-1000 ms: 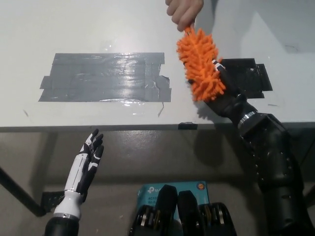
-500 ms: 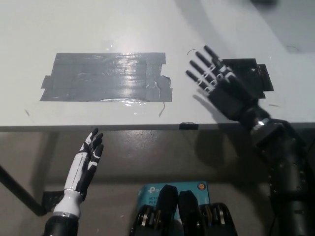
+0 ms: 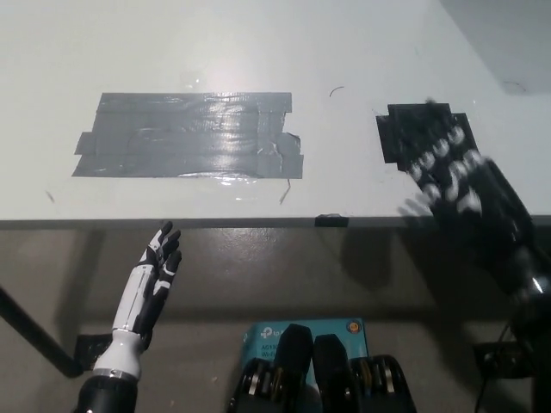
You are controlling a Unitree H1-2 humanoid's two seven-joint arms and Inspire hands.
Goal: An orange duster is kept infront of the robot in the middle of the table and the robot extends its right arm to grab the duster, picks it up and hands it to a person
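The white left hand (image 3: 153, 280) is being kept low beside the body, under the table edge, with its fingers straight and slightly apart, holding nothing. The black right hand (image 3: 454, 177) is being pulled back toward the body over the table edge (image 3: 258, 222); it is blurred, its fingers spread and empty. Just beyond it a black tape patch (image 3: 405, 129) is being uncovered. A second ago the orange duster was being taken by a person's hand; now neither is being seen, so the handover is judged as finished.

Right hand (image 3: 452, 176) splayed, empty; left hand (image 3: 153, 280) open.
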